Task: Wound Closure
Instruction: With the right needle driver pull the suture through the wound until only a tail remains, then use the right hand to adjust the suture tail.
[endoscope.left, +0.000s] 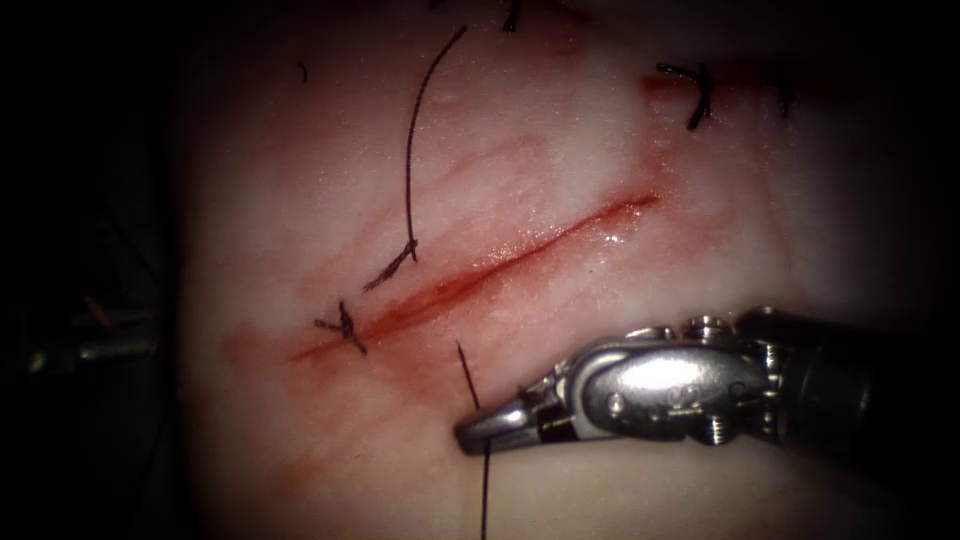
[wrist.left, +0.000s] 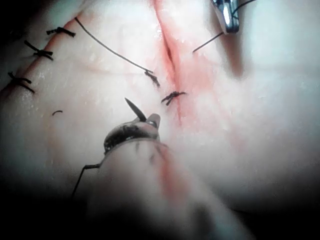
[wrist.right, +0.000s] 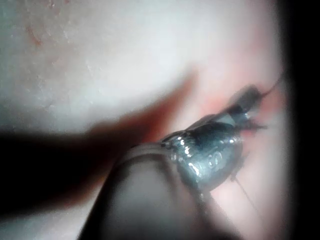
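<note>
Tissue (endoscope.left: 620, 120), right claw (endoscope.left: 478, 432) level, gripping thread (endoscope.left: 468, 375)

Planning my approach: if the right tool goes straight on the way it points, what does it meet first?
Probably bare tissue right of the cut; depth is unclear. The right tool holds the thread; the left tool holds the needle, out of the tissue.
</note>
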